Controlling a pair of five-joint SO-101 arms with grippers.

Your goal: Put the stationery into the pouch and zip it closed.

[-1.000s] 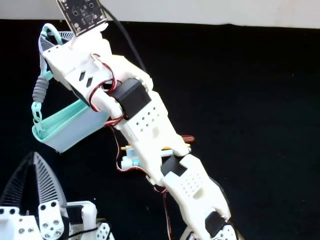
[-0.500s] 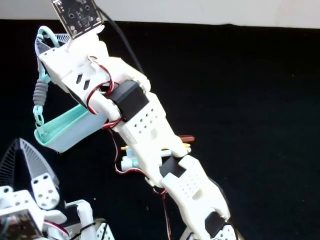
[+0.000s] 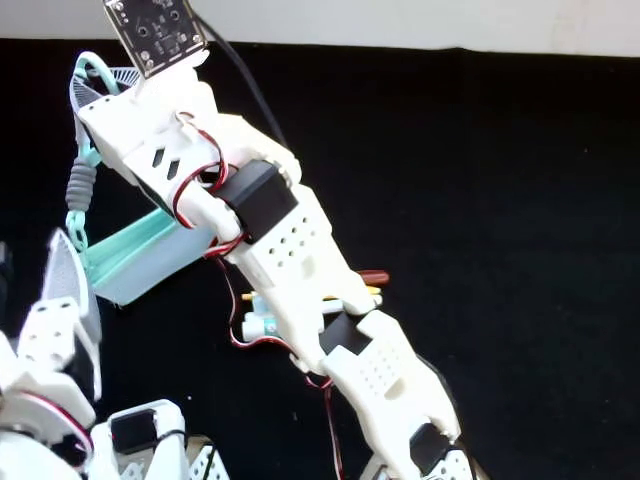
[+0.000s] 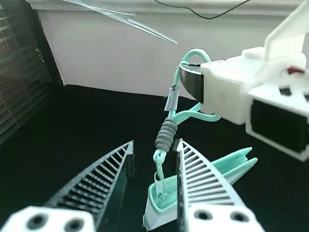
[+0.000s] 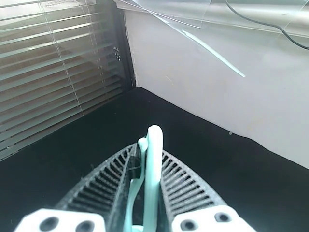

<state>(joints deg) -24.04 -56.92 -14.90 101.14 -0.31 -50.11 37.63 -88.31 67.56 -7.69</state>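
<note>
A mint pouch (image 3: 135, 262) with a pale blue body hangs in the air by its wrist strap (image 3: 78, 195), its zipper side up. My right gripper (image 3: 97, 78) is at the far left corner, shut on the strap's loop (image 5: 152, 159). In the left wrist view the right gripper (image 4: 192, 72) holds that loop above a grey bead (image 4: 166, 136). My left gripper (image 4: 154, 145) is open at the pouch's zipper end (image 4: 159, 195), one finger on each side of it. From above, the left gripper (image 3: 45, 255) stands just left of the pouch. Stationery (image 3: 262, 320) lies on the table under the right arm.
A black table (image 3: 500, 200) spreads out to the right. A brown pen tip (image 3: 375, 277) and a yellow pencil end (image 3: 366, 290) stick out beside the right arm. A white wall runs along the back edge, and window blinds (image 5: 43, 72) stand at the far left.
My left gripper has swung up and turned from the front left corner until its fingers flank the pouch's lower end. The right arm and the pouch have barely shifted.
</note>
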